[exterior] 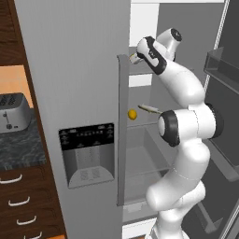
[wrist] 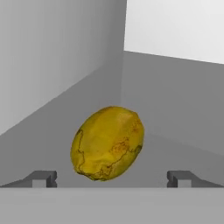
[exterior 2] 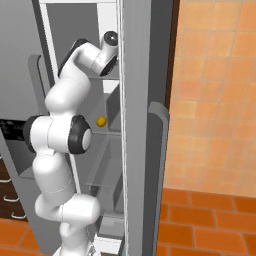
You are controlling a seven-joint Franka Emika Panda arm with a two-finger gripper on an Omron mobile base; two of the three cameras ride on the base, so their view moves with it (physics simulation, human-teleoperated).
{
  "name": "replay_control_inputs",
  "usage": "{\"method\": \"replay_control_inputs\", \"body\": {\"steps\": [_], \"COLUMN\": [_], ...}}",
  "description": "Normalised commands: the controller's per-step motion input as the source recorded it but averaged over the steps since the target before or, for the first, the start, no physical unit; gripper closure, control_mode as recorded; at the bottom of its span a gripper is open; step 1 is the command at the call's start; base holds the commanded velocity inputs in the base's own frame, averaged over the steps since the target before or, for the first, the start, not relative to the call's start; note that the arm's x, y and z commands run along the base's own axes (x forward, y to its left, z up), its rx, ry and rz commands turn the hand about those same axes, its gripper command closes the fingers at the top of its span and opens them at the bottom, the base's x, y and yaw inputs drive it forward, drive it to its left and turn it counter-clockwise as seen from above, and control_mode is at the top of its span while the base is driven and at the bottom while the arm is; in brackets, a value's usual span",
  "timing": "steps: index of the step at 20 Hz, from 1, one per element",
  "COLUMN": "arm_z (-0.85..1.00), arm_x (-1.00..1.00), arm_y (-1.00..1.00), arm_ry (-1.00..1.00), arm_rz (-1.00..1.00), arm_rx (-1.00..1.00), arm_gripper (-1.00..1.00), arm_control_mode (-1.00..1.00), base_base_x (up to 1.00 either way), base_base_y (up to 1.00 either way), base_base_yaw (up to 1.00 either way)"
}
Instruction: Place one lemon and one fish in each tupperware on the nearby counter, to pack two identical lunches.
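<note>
- Lemon [wrist: 108,143] dead centre of the hand view: lumpy yellow oval, mottled rind with dark crack-like lines, resting on a flat grey fridge shelf [wrist: 175,127] with plain matte grey walls meeting in a corner behind it.
- Gripper [wrist: 112,178] fingers spread wide, dark tips at lower left and lower right of the frame, lemon between them but not yet gripped; looks slightly beyond the tips, so not touching by the look of it.
- Risk, judged: round fruit on a smooth shelf, could roll toward the back corner if one finger hits first. Off-centre close likely squirts it out. Needs a deeper reach before closing.
- Left base view: white arm [exterior: 184,126] rising from the lower right, reaching into the open fridge; wrist at upper centre, fingers hidden behind the grey door edge, so claw state unreadable here.
- Second lemon [exterior: 132,114] at mid frame on a lower shelf, slim olive fish [exterior: 149,109] just right of it, partly hidden by the elbow.
- Steel toaster [exterior: 13,112] on the marbled counter [exterior: 21,149] at mid left; dark drawers with silver handles below. No tupperware visible on that stretch.
- Risk, judged: tight gap between door edge and arm, elbow could clip the shelf or door on withdrawal.
- Right base view: arm at left, hand buried in the upper fridge compartment; yellow fruit at left centre on a translucent shelf; orange tiled wall filling the right.
</note>
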Motion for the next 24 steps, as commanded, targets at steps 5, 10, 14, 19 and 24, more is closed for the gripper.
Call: {"method": "replay_control_inputs", "body": {"steps": [5, 10, 14, 19, 24], "arm_z": [-0.1, -0.04, -0.02, 0.0, -0.1], "arm_x": [0.37, 0.4, 0.4, 0.05, 0.03], "arm_y": [0.07, 0.07, 0.1, 0.1, 0.09], "arm_ry": [0.03, 0.03, 0.02, -0.01, 0.0], "arm_rz": [0.01, 0.02, 0.01, 0.03, 0.05], "arm_rx": [0.0, 0.0, 0.0, -0.03, -0.05], "arm_gripper": [-1.0, -1.0, -1.0, -1.0, 1.0], "arm_control_mode": [-1.0, -1.0, -1.0, -1.0, -1.0], "base_base_x": [0.0, 0.0, 0.0, 0.0, 0.0], "base_base_y": [0.0, 0.0, 0.0, 0.0, 0.0], "base_base_yaw": [0.0, 0.0, 0.0, 0.0, 0.0]}}
